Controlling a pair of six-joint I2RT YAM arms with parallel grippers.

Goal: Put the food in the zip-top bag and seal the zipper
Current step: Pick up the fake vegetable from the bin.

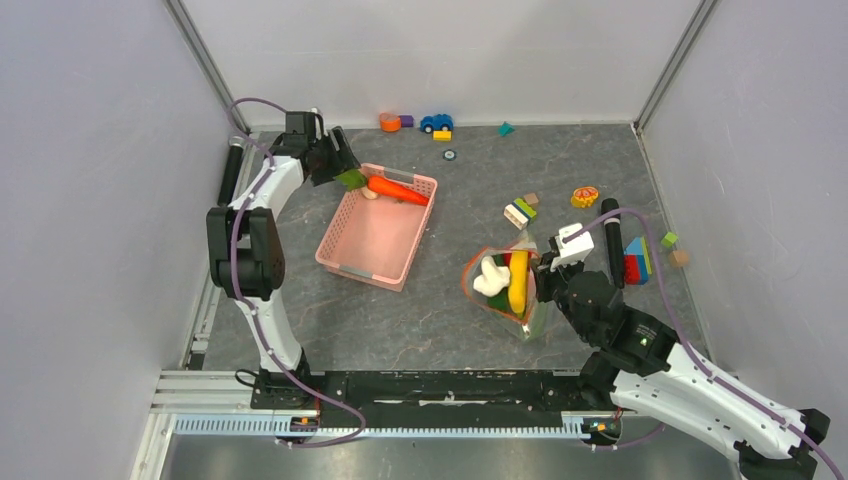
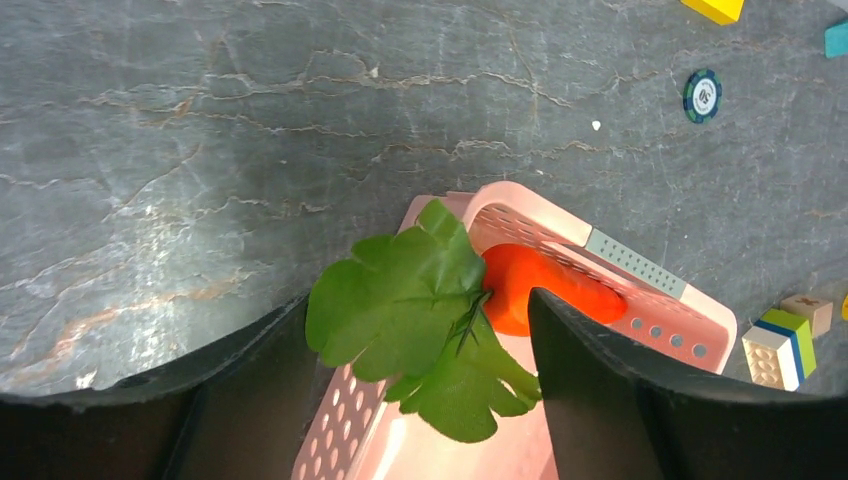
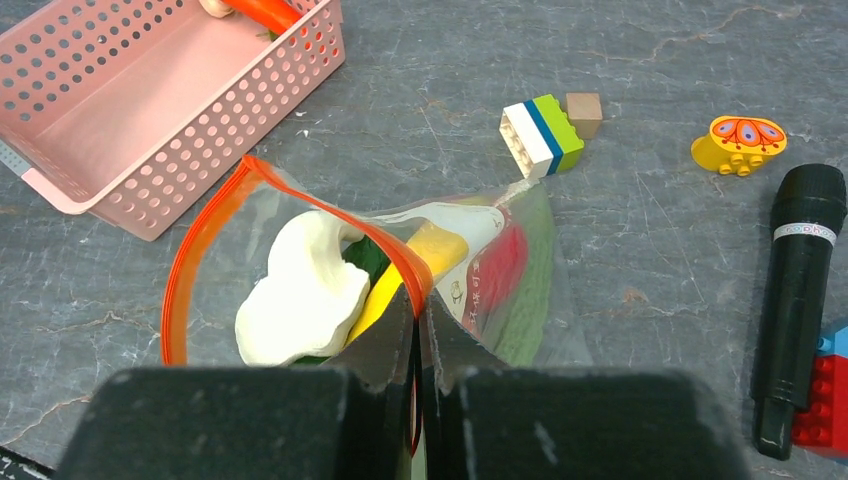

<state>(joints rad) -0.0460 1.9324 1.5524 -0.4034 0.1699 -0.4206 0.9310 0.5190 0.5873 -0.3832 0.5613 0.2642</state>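
- Left claw at the far left corner of the pink basket, fingers spread wide either side of the carrot's green leaves; no finger seen pressing on them, so released.
- Carrot lying across the basket's far end, orange body resting inside, below the rim, leaves hanging over the corner nearest the left claw.
- Small pale piece just beside the carrot inside the basket; too small to identify.
- Right claw clenched on the orange-red zipper strip of the zip-top bag, pinching the near edge of the mouth.
- Bag on the grey worktop, right of the basket, mouth held open in a loop.
- Inside the bag: white mushroom, yellow banana, something red and something green, partly hidden behind the plastic.
- Black cylinder lying on the worktop right of the bag.
- White, blue and green block with a tan cube touching it, beyond the bag.
- Yellow toy with an orange top further right.
- Blue toy car and small blocks along the far wall.
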